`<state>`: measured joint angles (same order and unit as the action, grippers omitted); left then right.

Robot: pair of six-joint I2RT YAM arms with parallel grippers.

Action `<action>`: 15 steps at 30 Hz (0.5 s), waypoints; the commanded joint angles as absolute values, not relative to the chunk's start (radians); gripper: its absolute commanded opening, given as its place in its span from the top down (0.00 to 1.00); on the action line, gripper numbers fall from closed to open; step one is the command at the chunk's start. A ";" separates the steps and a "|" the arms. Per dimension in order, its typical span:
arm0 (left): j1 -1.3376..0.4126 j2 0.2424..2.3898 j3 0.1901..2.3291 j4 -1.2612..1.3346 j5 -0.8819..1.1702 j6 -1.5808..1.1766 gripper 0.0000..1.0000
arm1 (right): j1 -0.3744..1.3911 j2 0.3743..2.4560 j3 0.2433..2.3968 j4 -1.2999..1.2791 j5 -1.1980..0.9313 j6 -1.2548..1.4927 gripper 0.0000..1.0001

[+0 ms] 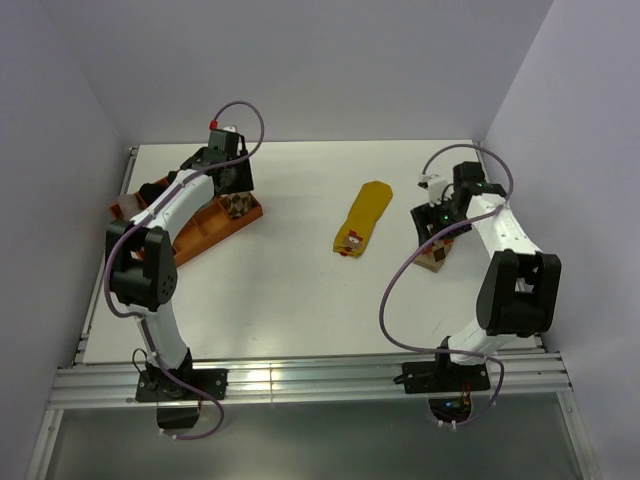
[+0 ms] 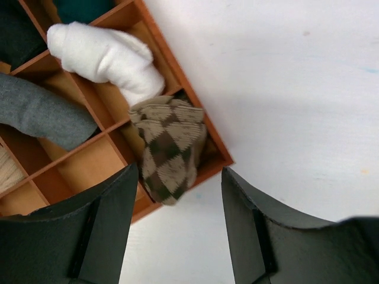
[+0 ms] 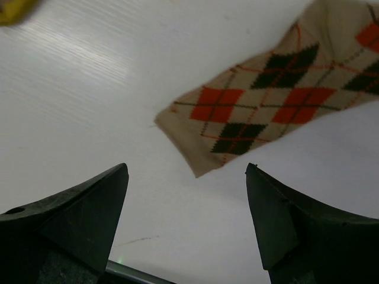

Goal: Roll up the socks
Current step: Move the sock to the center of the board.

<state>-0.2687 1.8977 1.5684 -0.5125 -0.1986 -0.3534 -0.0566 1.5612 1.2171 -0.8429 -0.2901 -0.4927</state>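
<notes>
A rolled brown-and-cream argyle sock sits in the corner cell of the orange wooden organizer, hanging over its rim; it also shows in the top view. My left gripper is open and empty just above it, also seen from above. A flat orange-brown-cream argyle sock lies on the table ahead of my open, empty right gripper; in the top view this sock is mostly hidden under the right gripper. A mustard yellow sock lies flat mid-table.
The organizer stands at the far left under the left arm. It holds a white bundle, a grey bundle and a dark teal one. The table's metal front rail runs along the near edge.
</notes>
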 commanded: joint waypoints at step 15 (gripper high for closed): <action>-0.506 1.730 1.453 -0.325 -0.088 -0.425 0.39 | -0.150 1.770 1.216 -0.690 -0.121 -0.492 0.26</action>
<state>-0.4870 1.7634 1.4788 -0.3775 -0.1299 -0.3985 -0.1543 1.7351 1.1622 -0.7368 -0.1703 -0.5266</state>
